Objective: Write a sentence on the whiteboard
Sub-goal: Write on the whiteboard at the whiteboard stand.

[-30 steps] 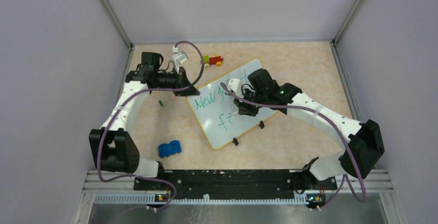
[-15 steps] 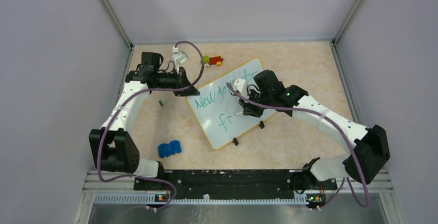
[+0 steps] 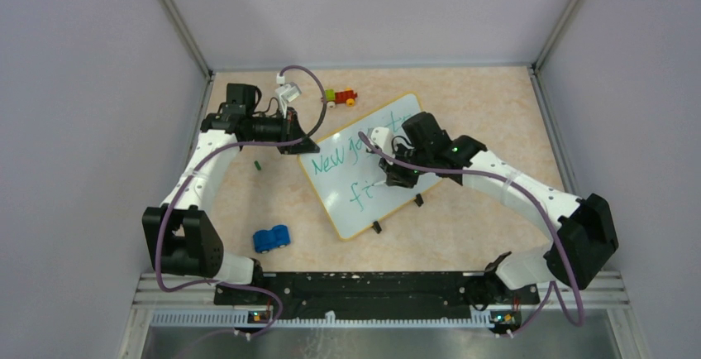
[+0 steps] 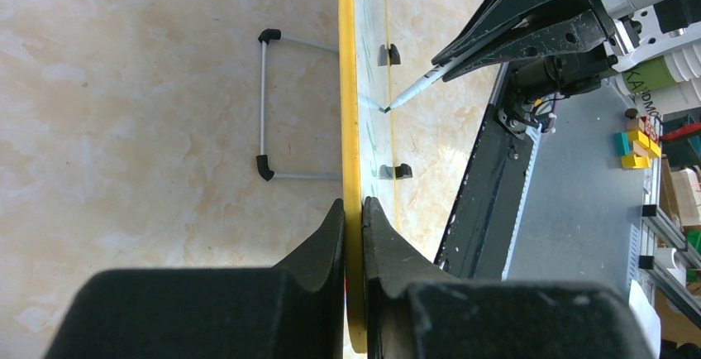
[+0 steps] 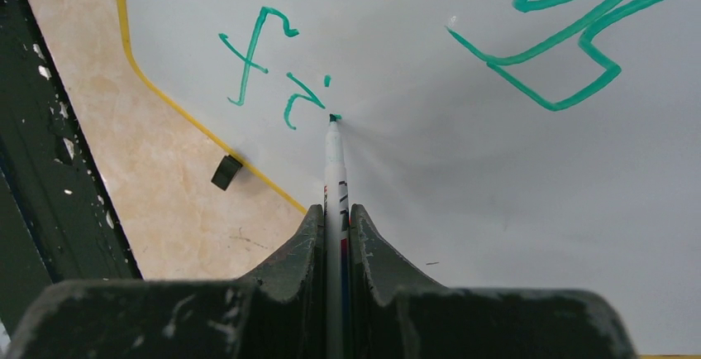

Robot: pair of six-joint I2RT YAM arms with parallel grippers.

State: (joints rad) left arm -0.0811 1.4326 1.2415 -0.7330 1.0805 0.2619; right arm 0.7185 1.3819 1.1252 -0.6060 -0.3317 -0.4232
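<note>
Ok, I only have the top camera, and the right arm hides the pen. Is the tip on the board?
Observer: Yes. On the right wrist camera, the marker, clamped in the right gripper, touches the whiteboard just right of the "fi" in the sentence.
Operator: And the left gripper's hold?
Observer: The left gripper is shut on the whiteboard's yellow rim, seen edge-on.
Operator: Anything under the board?
Observer: A wire stand with black caps juts from its unwritten side.

Place: lab test cell. Plain grey panels (image 3: 83,86) on aluminium posts (image 3: 176,20) walled my marbled table (image 3: 496,111); a black mounting rail (image 3: 364,286) ran along its near edge.
</note>
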